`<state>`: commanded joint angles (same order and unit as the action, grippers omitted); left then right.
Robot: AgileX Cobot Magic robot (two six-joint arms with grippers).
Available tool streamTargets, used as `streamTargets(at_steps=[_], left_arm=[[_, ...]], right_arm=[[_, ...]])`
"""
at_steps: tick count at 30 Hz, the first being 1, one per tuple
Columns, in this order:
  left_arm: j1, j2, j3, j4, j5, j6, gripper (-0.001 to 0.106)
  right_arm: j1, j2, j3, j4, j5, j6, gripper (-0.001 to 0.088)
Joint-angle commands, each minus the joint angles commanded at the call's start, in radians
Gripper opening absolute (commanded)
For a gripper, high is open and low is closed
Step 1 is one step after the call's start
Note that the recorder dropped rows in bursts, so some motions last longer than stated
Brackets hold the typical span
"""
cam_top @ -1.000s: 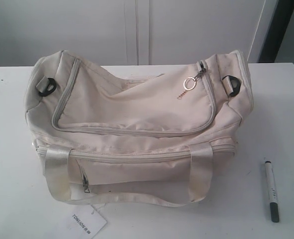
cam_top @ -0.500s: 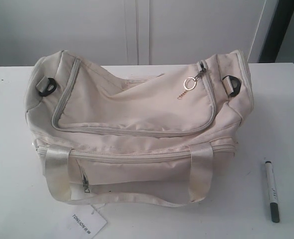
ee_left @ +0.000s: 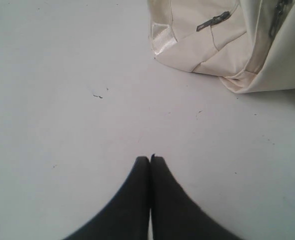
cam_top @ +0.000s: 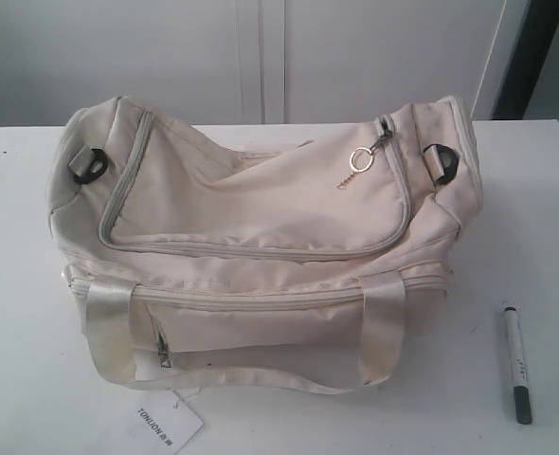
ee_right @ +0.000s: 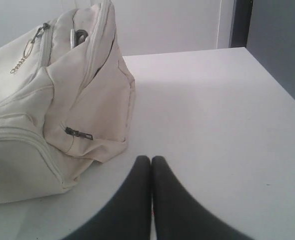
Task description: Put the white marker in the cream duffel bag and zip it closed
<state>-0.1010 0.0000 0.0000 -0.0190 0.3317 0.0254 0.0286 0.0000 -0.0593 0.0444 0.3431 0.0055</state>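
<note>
The cream duffel bag (cam_top: 261, 237) lies across the middle of the white table, its top flap zipper run round to the metal key-ring pull (cam_top: 360, 159) at the right end. The white marker (cam_top: 516, 362) with its dark cap toward the near edge lies on the table right of the bag. Neither arm shows in the exterior view. My left gripper (ee_left: 150, 158) is shut with nothing in it, over bare table short of the bag's end (ee_left: 227, 40). My right gripper (ee_right: 151, 159) is shut and empty, well short of the bag's other end (ee_right: 62, 110).
A white paper tag (cam_top: 158, 425) lies at the near edge by the bag's satin handle strap (cam_top: 242, 379). Black strap rings (cam_top: 88, 164) sit at both bag ends. A pale wall and cabinet doors (cam_top: 261, 57) stand behind the table (cam_top: 14, 379).
</note>
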Motion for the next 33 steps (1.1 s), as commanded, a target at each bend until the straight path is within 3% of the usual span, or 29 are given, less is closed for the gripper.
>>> streamTargets(at_steps=[26, 33], left_arm=[[-0.002, 0.000, 0.000, 0.004, 0.000, 0.000, 0.000], [-0.002, 0.000, 0.000, 0.004, 0.000, 0.000, 0.000]], right_arm=[[0.000, 0.000, 0.000, -0.044, -0.004, -0.005, 0.0000], [0.000, 0.000, 0.000, -0.044, -0.188, -0.005, 0.0000]])
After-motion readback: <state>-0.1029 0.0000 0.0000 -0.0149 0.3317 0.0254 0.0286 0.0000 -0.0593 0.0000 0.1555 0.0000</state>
